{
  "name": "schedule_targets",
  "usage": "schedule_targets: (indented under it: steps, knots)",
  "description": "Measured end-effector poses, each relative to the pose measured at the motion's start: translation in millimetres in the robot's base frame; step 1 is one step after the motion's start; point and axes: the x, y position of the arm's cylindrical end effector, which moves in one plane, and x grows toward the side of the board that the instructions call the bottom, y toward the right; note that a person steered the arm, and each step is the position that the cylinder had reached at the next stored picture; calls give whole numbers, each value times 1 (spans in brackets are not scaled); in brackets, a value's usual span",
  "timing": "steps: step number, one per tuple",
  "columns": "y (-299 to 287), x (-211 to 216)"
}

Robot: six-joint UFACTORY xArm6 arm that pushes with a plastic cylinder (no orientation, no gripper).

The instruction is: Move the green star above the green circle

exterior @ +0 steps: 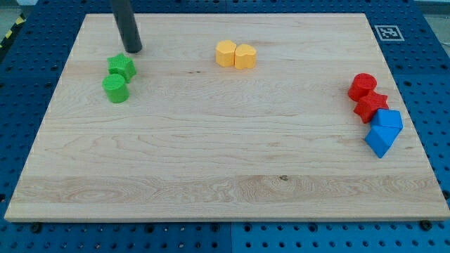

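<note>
The green star (121, 66) lies near the board's upper left, touching the green circle (115, 88), which sits just below it and slightly to the view's left. My tip (133, 50) stands just above and to the right of the green star, very close to it, at its top right corner.
A yellow hexagon (226, 53) and a yellow heart-like block (245, 56) touch at the top middle. At the right edge a red circle (363, 86), a red star (370, 106) and two blue blocks (386, 120) (380, 141) cluster. The wooden board (225, 176) lies on a blue pegboard.
</note>
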Motion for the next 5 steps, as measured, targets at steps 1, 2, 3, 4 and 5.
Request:
schedule_targets:
  steps: [1,2,3,4,5]
  knots:
    - [-8,18]
    - [-9,49]
    - [-9,37]
    - [6,-16]
    - [74,-55]
